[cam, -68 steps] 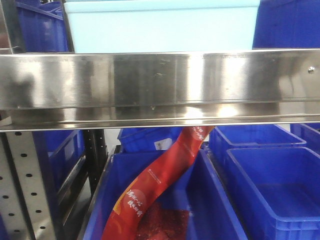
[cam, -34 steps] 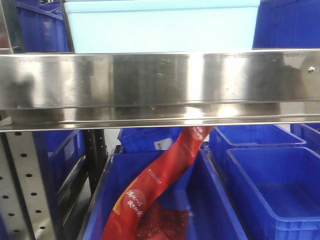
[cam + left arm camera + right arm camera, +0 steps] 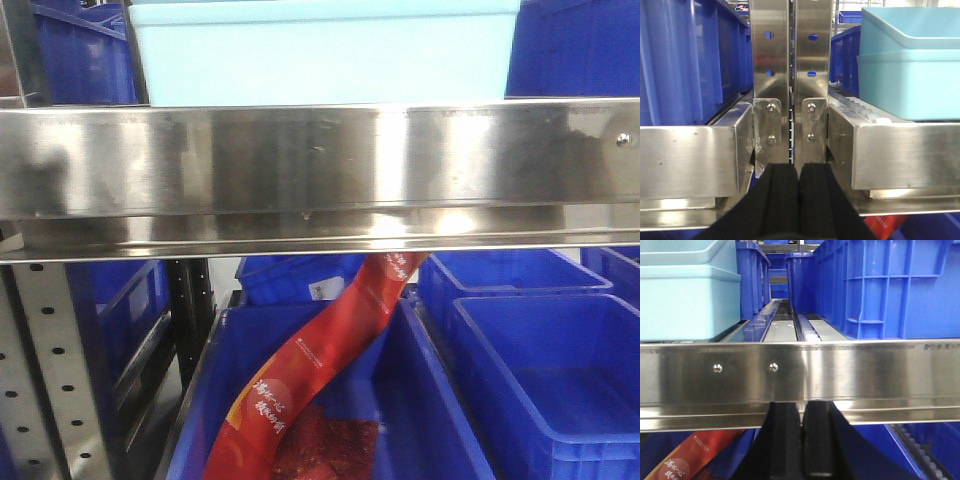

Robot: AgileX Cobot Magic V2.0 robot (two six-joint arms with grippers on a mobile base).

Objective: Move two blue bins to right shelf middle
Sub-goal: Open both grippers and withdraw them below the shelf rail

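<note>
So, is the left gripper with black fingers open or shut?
Shut. In the left wrist view, the left gripper has its black fingers pressed together, holding nothing.

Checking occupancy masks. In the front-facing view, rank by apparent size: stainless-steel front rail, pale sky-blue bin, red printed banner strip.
1. Shiny stainless-steel front rail, spanning the full width.
2. Pale sky-blue plastic bin, partly cropped and hidden behind the rail, so its real size is unsure.
3. Red printed banner strip.

White print on the red banner (image 3: 320, 360) seems Chinese, too small to read.
</note>
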